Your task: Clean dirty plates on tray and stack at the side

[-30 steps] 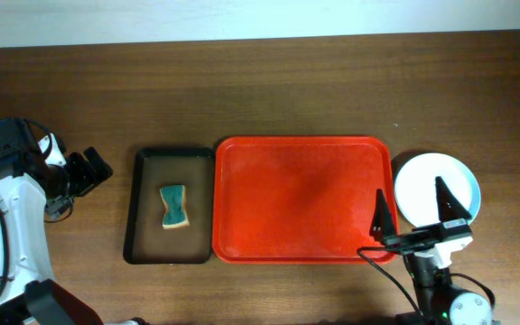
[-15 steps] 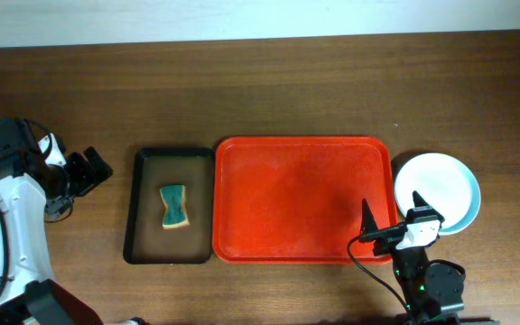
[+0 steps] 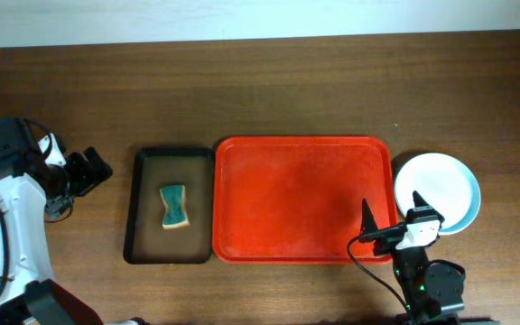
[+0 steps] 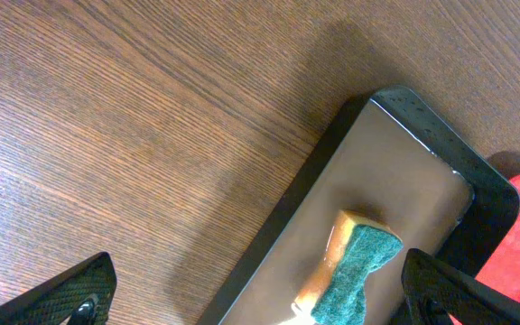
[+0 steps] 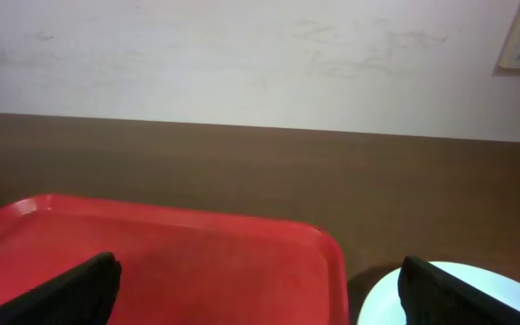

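Right fingers (image 3: 366,221) drew back; plates (image 3: 450,185) glossy white

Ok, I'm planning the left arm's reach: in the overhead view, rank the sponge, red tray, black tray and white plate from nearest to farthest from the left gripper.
From the left gripper:
1. black tray, right beside it.
2. sponge, lying inside that tray.
3. red tray, mid-table.
4. white plate, at the far end, past the red tray.
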Motion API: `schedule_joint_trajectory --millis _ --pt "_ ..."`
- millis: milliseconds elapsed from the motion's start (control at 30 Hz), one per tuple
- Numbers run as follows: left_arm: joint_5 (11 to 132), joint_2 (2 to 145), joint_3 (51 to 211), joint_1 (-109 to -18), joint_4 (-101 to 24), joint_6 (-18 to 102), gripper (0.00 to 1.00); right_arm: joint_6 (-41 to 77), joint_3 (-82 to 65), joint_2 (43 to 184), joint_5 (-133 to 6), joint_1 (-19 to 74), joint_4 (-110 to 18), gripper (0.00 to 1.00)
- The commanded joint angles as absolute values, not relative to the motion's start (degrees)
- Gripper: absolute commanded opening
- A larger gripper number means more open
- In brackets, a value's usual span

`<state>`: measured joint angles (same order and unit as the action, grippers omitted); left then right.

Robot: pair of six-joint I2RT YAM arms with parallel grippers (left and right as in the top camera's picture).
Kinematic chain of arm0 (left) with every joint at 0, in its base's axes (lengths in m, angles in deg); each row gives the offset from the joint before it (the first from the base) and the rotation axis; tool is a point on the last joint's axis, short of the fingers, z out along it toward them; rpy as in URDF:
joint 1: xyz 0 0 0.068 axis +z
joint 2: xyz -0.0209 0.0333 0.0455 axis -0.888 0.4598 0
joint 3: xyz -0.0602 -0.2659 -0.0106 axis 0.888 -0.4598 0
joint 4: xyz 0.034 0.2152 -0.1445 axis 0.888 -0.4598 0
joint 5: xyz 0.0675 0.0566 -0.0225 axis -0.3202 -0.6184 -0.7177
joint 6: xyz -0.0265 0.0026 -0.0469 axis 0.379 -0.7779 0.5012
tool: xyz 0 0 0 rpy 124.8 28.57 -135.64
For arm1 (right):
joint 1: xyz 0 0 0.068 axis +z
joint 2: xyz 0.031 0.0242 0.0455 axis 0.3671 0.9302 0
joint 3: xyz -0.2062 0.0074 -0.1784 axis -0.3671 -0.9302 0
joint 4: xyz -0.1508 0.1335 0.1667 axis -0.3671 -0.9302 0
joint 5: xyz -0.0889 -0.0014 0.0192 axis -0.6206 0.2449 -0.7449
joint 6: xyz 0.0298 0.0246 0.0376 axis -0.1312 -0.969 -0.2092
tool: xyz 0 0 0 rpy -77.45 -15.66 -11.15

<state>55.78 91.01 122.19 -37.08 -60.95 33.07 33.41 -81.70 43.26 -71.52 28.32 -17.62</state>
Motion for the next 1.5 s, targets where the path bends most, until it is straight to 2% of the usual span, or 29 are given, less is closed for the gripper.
schedule_joint_trajectory --millis 0,767,867,1033,1133,1233,1300,1467 --pt "56.22 90.36 123.13 -36.84 -60.86 33.79 0.99 33.36 -82.02 42.78 -72.24 28.63 -17.99 0.98" --pt "56.22 89.62 123.13 -36.91 -60.86 33.79 0.99 33.36 -82.02 42.78 -72.24 28.65 -17.99 0.99" --pt "56.22 86.53 123.13 -37.0 -60.86 33.79 0.99 33.36 -82.02 42.78 -72.24 28.63 -17.99 0.99" --pt "56.22 73.33 123.13 -37.11 -60.86 33.79 0.99 33.36 -82.02 42.8 -72.24 28.65 -17.99 0.99" --pt "56.22 66.73 123.13 -41.52 -60.86 33.79 0.99 33.36 -82.02 42.84 -72.24 28.63 -17.99 0.99" --pt "56.22 61.44 123.13 -52.8 -60.86 33.79 0.99 33.36 -82.02 42.84 -72.24 28.65 -17.99 0.99" --pt "56.22 59.26 123.13 -56.56 -60.88 33.79 0.99 33.36 -82.02 42.84 -72.24 28.63 -17.99 0.98" --pt "56.22 56.81 123.13 -58.13 -60.88 33.79 0.99 33.36 -82.02 42.84 -72.24 28.65 -17.99 0.99"
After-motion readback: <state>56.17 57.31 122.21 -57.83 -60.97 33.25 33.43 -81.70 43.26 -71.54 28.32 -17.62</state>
